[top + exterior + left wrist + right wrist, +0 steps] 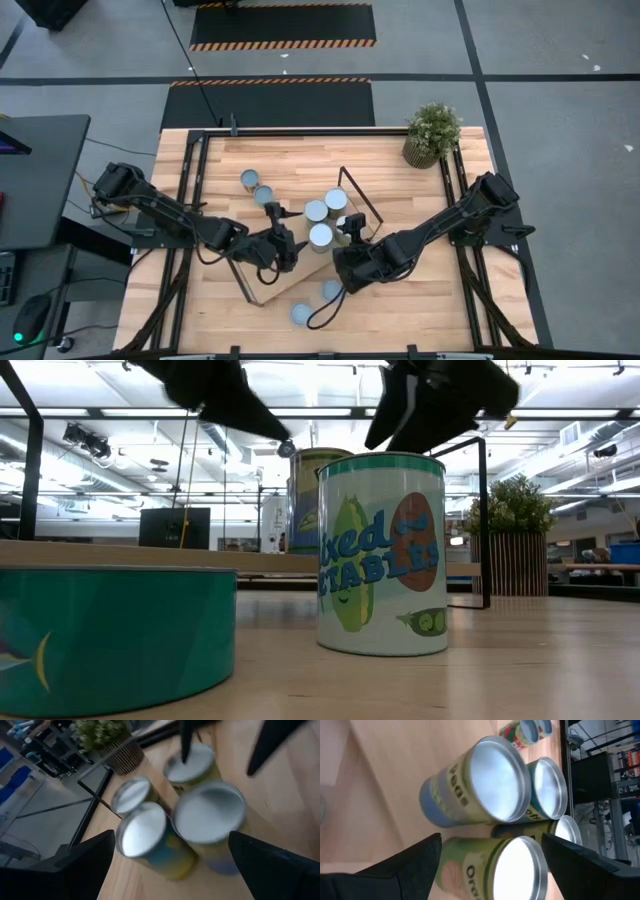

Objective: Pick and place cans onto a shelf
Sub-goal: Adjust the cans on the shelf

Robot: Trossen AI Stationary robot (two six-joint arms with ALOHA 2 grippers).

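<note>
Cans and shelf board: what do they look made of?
Cans: apparently metal, with bright, reflective silvery lids and raised rims; glossy printed label wraps, probably paper, like the mixed vegetables can. Shelf board: light wood or wood-look laminate, matte, faint grain; end frames thin black wire, likely painted metal.

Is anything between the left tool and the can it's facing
Nothing visible. The left tool hangs open just left of the cluster of cans on the shelf, and its wrist view shows the nearest can directly between its fingers with other cans close against it. The right tool flanks the cluster from the other side.
</note>
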